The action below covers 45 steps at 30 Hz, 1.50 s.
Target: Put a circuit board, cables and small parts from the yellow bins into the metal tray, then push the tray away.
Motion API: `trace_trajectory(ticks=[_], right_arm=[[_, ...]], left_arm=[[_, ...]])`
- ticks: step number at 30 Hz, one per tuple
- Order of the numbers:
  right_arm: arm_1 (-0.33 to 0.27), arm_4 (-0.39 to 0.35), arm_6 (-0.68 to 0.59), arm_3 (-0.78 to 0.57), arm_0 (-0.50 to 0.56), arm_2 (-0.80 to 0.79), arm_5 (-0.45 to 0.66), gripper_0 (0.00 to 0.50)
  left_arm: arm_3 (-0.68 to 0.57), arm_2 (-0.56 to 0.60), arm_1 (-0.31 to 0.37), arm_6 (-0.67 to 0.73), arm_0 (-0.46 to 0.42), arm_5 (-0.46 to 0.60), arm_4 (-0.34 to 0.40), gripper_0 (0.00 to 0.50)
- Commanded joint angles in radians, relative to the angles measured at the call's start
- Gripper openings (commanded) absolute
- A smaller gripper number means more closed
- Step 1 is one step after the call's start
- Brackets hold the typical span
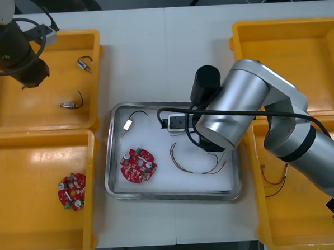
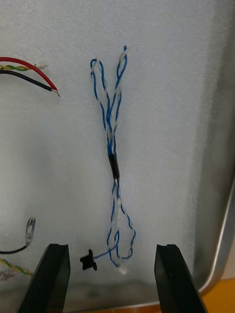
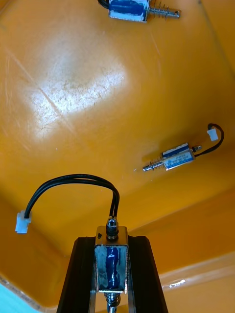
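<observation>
Yellow plastic is all around the left gripper [image 3: 111, 242], which hangs over the square yellow bin [image 1: 20, 110] at the far left corner of the table. Its two black fingers squeeze a small shiny metal part with a blue middle [image 3: 111, 264]. A thin black wire loop [image 3: 73, 181] with a white plug sticks out of the part. The part is up off the bin floor, so I think it is ready to go to the tray. Two more small metal parts [image 1: 84, 64] lie in that bin.

The right gripper [image 2: 111, 249] is low over the flat metal tray with the white inside [image 1: 159, 196]. Its fingers stand wide apart with nothing in them. The twisted blue and white cable [image 2: 111, 142] lies flat on the white floor just ahead of them, near the tray's rim, so it looks put down. A round red circuit board [image 1: 138, 164] and a thin red and yellow cable [image 1: 186, 163] lie in the tray too. The push comes last.
</observation>
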Motion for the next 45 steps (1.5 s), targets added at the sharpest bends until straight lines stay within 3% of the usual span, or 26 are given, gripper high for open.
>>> trace_trajectory(ticks=[1, 2, 10, 18, 24, 33, 45], right_arm=[[0.048, -0.007, -0.011, -0.113, 0.007, -0.136, 0.122, 0.500], [0.056, -0.010, -0.017, -0.132, 0.007, -0.169, 0.165, 0.500], [0.077, -0.028, -0.092, -0.224, -0.002, -0.346, 0.169, 0.500], [0.010, -0.060, -0.302, -0.322, -0.001, -0.459, 0.169, 0.500], [-0.056, -0.139, -0.477, -0.336, 0.026, -0.588, 0.169, 0.500], [-0.159, -0.284, -0.662, -0.371, 0.131, -0.832, 0.169, 0.500], [-0.242, -0.312, -0.676, -0.383, 0.361, -1.073, 0.169, 0.500]], left_arm=[[-0.082, 0.026, -0.010, 0.115, 0.009, 0.028, -0.033, 0.001], [-0.093, 0.026, -0.013, 0.121, 0.009, 0.028, -0.033, 0.001], [-0.165, 0.021, -0.044, 0.222, 0.024, 0.028, -0.024, 0.000], [-0.248, -0.028, -0.068, 0.337, 0.044, 0.028, -0.007, 0.003], [-0.330, -0.084, -0.099, 0.454, 0.044, 0.028, 0.006, 0.001], [-0.421, -0.213, -0.150, 0.705, 0.044, 0.028, 0.048, 0.001], [-0.450, -0.426, -0.208, 0.988, 0.044, 0.028, 0.102, 0.002]])
